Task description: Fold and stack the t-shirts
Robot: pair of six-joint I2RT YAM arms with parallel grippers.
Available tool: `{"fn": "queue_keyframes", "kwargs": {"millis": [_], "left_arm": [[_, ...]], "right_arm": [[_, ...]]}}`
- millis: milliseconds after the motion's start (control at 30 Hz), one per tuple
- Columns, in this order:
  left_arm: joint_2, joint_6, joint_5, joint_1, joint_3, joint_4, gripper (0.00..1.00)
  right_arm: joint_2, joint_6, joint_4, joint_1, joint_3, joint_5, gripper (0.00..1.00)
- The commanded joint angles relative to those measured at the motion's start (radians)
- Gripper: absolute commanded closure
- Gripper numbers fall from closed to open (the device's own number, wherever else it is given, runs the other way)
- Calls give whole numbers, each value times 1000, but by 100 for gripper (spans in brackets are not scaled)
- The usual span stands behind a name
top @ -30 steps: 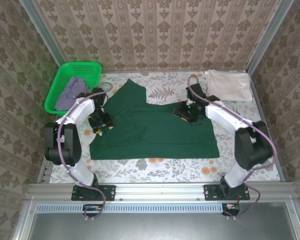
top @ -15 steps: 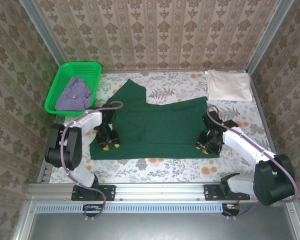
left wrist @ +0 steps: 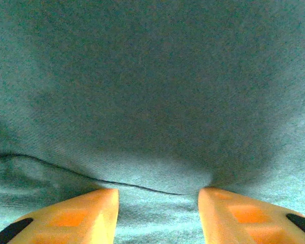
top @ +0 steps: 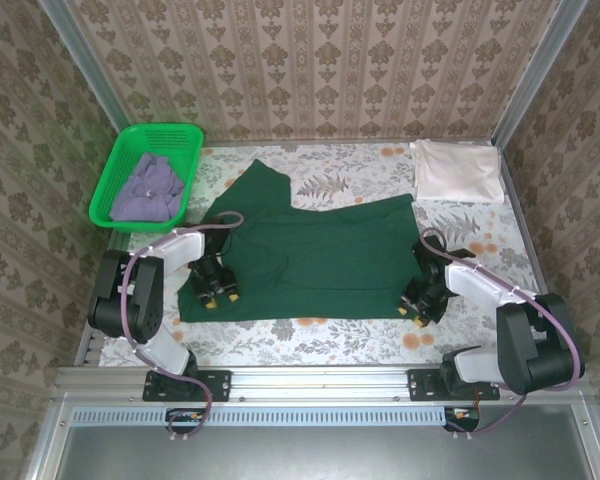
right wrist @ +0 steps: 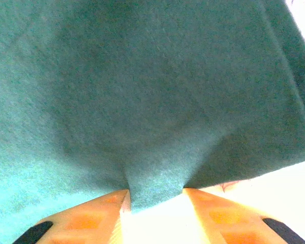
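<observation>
Right gripper (top: 417, 305) sits at the lower right corner of the large dark green t-shirt (top: 320, 260). In its wrist view the orange fingers (right wrist: 91, 213) stand apart at the edge of the soft cloth, with cloth and bare table between them, so it is not clamped on the hem. Left gripper (top: 218, 293) is down at the lower left corner; its wrist view shows the orange fingers (left wrist: 76, 213) standing apart with the hem line running between them, and I cannot tell whether they grasp the cloth or merely rest on it. The shirt lies spread in the middle of the floral-patterned table (top: 330, 340), its long axis running left to right across the frame. From both grippers the body of the garment lies toward the top of the frame, so a fold would likely carry the lower edge upward, each arm nearest its own corner. A folded cream-white shirt (top: 458, 170) rests at the upper right, well apart, and a crumpled greyish-lavender shirt (top: 148, 188) lies in the bright green plastic basket (top: 160, 127) at the upper left.
</observation>
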Motion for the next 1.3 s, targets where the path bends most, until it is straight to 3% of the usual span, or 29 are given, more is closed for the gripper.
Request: {"fn": "queue_keyframes", "kwargs": {"millis": [0, 333, 533, 667, 833, 1000, 1267], "left_arm": [[14, -47, -101, 1, -65, -62, 53], [-11, -76, -113, 2, -55, -138, 52], [-19, -62, -98, 4, 94, -199, 43], [-11, -56, -115, 3, 326, -253, 35], [87, -28, -126, 6, 637, -264, 24], [274, -23, -91, 26, 941, -245, 18], [718, 17, -10, 69, 1533, -283, 16]], "right_arm": [[-25, 28, -51, 0, -40, -80, 67], [-113, 82, -90, 22, -44, -93, 69], [-188, 88, -79, 22, 61, -46, 67], [-150, 14, -13, 12, 203, 57, 57], [48, -47, 186, -42, 383, 97, 49], [289, -5, 303, -55, 561, 169, 43], [440, 18, 362, -81, 664, 204, 37]]}}
